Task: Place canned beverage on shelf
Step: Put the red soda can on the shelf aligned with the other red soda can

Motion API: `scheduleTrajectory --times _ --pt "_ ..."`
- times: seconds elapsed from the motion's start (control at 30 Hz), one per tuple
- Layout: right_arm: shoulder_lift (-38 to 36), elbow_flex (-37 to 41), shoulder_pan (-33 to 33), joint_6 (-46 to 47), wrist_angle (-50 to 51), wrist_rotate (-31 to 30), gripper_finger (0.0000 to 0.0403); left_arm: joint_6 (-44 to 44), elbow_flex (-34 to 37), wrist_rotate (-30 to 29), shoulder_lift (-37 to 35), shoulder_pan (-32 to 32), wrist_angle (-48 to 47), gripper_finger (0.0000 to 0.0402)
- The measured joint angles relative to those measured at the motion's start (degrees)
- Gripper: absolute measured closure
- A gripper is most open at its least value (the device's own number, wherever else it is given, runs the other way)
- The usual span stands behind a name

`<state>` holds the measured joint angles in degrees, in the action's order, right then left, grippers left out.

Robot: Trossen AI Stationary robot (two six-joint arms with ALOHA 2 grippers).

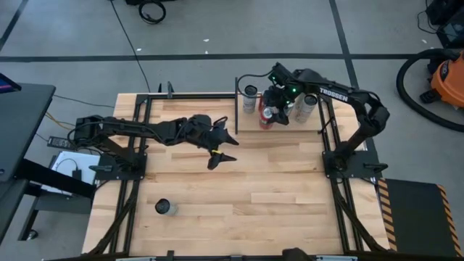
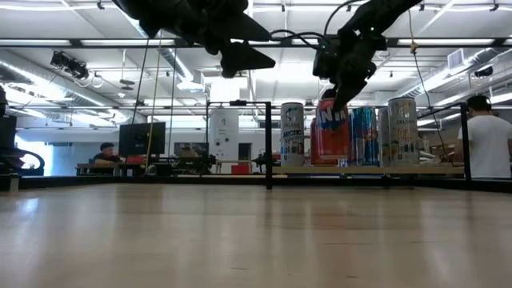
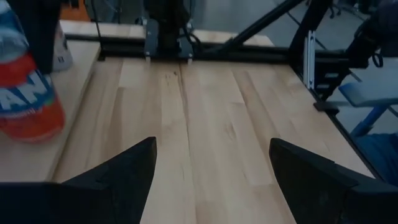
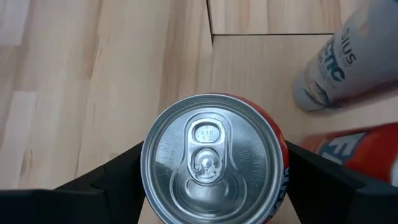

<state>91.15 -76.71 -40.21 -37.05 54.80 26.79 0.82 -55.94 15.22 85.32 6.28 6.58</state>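
An orange-red canned beverage [image 4: 211, 163] stands upright at the near left part of the shelf [image 1: 286, 125], a pale panel with black rods at the table's far right. My right gripper [image 1: 270, 110] is over it, shut on it. Several other cans stand on the shelf, among them a white one [image 2: 292, 134] and a silver one [image 2: 402, 132]. My left gripper [image 1: 230, 147] hovers open above the table's middle, to the shelf's left, with nothing between its fingers. My right gripper pinches the can's round wall just under its top rim [image 4: 152, 186] between its two fingers [image 4: 115, 177], one on each side. It comes from above, slanting down. The can stays upright, its base [image 2: 330, 162] level with the shelf top; whether it rests there I cannot tell.
A dark can [image 1: 165, 208] stands alone on the table near the near left corner. A red-and-blue can [image 4: 367, 149] and a white can [image 4: 333, 68] stand close beside the held one. Black frame rods [image 1: 237, 101] edge the shelf. Bare planks lie between the arms.
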Motion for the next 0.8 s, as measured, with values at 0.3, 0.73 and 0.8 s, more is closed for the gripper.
scheduleTrajectory --times 0.3,0.73,0.8 --pt "1.6 0.0 -1.4 -1.5 -0.5 -1.3 0.008 0.0 0.0 0.0 0.0 0.0 4.0 0.0088" --pt "2.2 0.0 -2.0 -1.6 -1.2 -1.6 0.0052 -0.2 0.0 0.0 0.0 0.0 4.2 0.0088" --pt "2.6 0.0 -2.0 -1.5 -1.1 -1.5 0.0043 -0.2 0.0 0.0 0.0 0.0 4.1 0.0088"
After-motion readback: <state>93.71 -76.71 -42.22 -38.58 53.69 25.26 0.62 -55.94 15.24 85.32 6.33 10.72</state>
